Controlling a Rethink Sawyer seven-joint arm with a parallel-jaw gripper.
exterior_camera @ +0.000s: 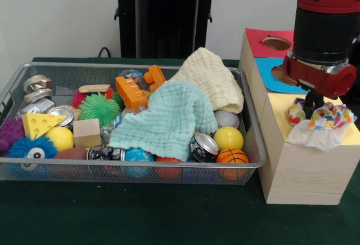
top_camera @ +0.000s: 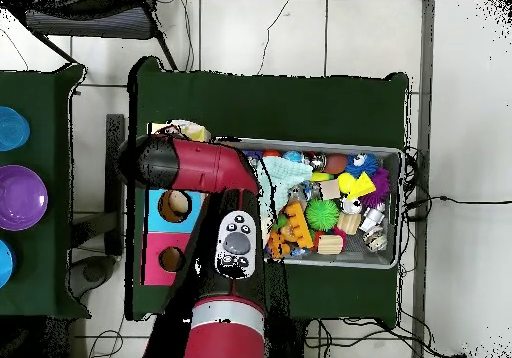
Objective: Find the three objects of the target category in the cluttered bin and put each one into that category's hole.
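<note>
In the front view the red and black arm [exterior_camera: 323, 36] comes down at the 3 o'clock side, and its fingers [exterior_camera: 313, 103] are clenched on a crumpled spotted wrapper [exterior_camera: 319, 122] that rests on the yellow top of the wooden box [exterior_camera: 304, 172]. The wrapper covers the yellow-surrounded spot, so the hole itself cannot be seen there, and part of the sheet droops over the box's front edge. Beyond it toward 12 o'clock lie the blue-surrounded hole [exterior_camera: 281, 75] and the red-surrounded hole [exterior_camera: 277, 43], both uncovered. The wire basket [exterior_camera: 135, 169] sits on the green counter [exterior_camera: 129, 217] just beside the box, at its 9 o'clock side. Inside, a mint cloth [exterior_camera: 169, 118] and a cream cloth [exterior_camera: 211, 79] lie heaped over the middle, with a yellow ball [exterior_camera: 228, 138], a small basketball [exterior_camera: 232, 156], a dented can [exterior_camera: 204, 147], orange toy blocks [exterior_camera: 132, 90], a green spiky ball [exterior_camera: 99, 108], a wooden cube [exterior_camera: 86, 133] and a yellow cheese wedge [exterior_camera: 40, 124] around them. No other spotted wrapper shows in the basket. In the overhead view the arm [top_camera: 195, 166] hides most of the box, and a bit of the wrapper [top_camera: 186, 130] peeks out at its 12 o'clock end.
</note>
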